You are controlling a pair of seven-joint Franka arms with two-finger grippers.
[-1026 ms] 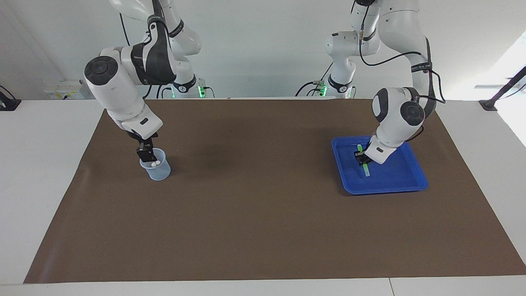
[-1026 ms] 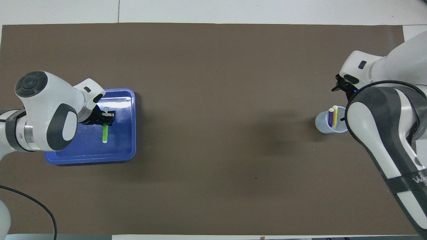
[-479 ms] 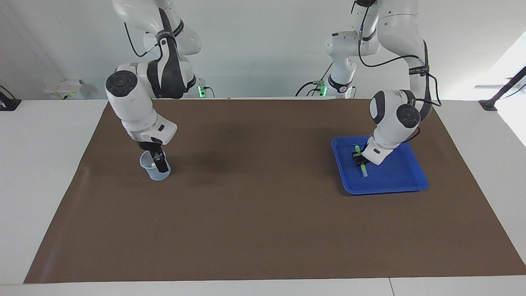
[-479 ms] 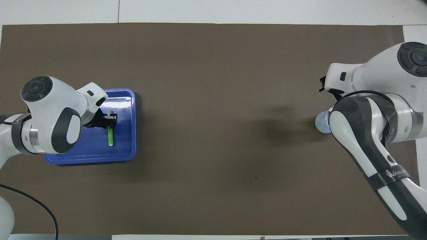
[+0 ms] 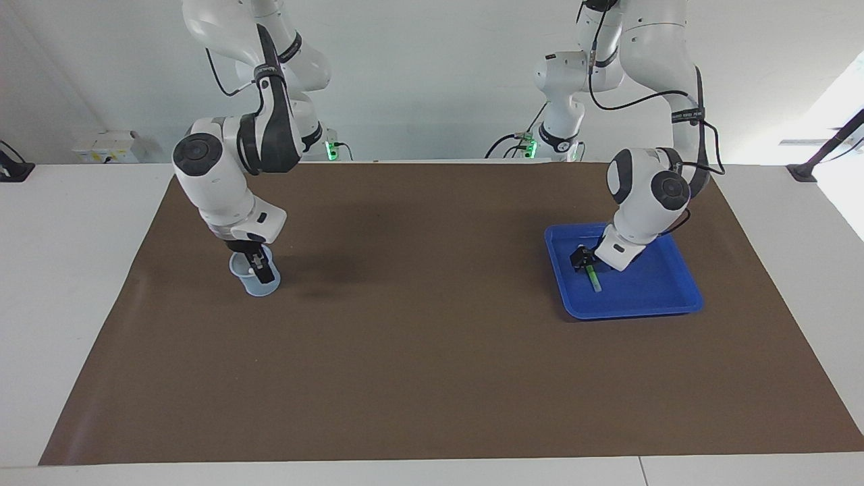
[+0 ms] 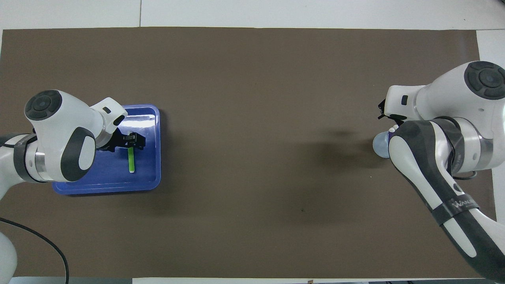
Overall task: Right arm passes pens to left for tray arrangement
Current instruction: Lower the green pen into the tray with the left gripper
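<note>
Left gripper [image 5: 582, 259] stands open over the tray [image 5: 668, 297], green pen [image 5: 593, 277] lying flat and released beneath it. Right gripper [image 5: 262, 268] reaches over the cup [image 5: 251, 283]; its spread and hold cannot be determined.

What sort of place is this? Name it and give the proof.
Probably a robotics lab test bench: two white arms bolted at one table edge, a brown mat as work surface, and only props on it, a blue tray holding a green pen and a cup.

The pen [image 5: 592, 277] lies in the tray [image 5: 668, 300], just under the left gripper [image 5: 580, 258]. The right gripper [image 5: 262, 266] hovers over the cup [image 5: 251, 282].
</note>
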